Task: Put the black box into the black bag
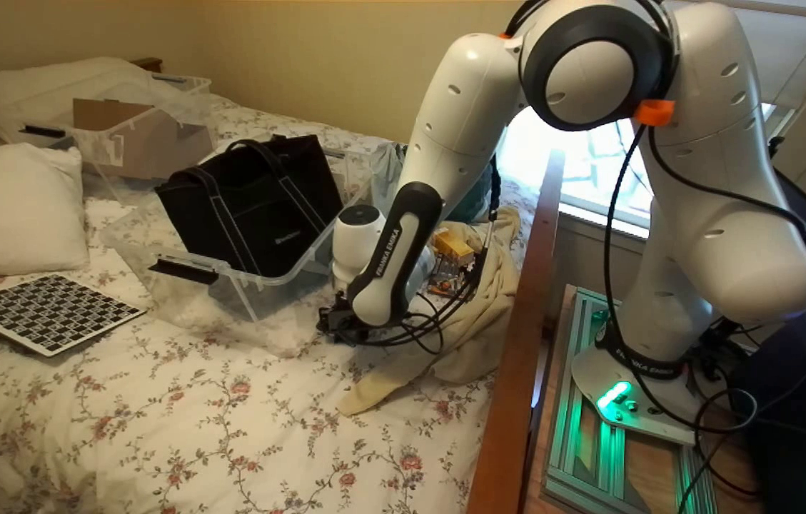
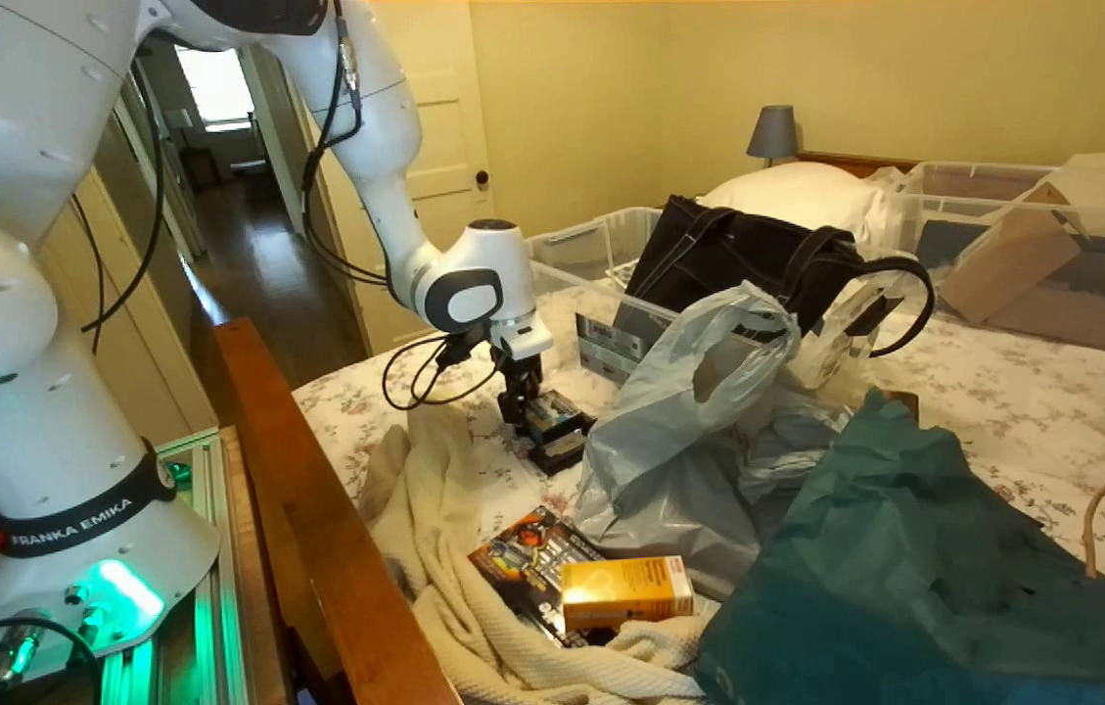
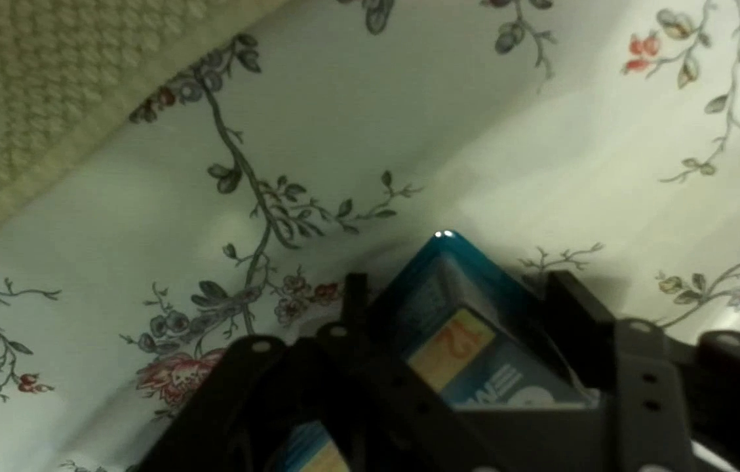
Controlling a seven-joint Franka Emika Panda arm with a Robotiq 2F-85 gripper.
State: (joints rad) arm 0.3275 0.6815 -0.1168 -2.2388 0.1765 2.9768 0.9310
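Observation:
The small flat black box (image 2: 557, 416) is low over the floral bed in an exterior view, looking black with a bluish label on top. In the wrist view the box (image 3: 455, 354) shows a teal corner and a label with pale letters and a yellow patch. My gripper (image 2: 521, 416) points down at it. In the wrist view my gripper (image 3: 458, 288) has a finger on either side of the box, which is turned diagonally. I cannot tell whether the fingers press on it. The black bag (image 1: 253, 207) leans in a clear tub, handles up; the bag (image 2: 748, 259) also shows here.
The clear tub (image 1: 181, 269) stands close beside my gripper. A grey plastic bag (image 2: 679, 460), a teal bag (image 2: 914, 587), a yellow box (image 2: 625, 590) and a beige blanket (image 2: 444, 548) lie near. A wooden bed rail (image 2: 317, 529) separates my base from the bed.

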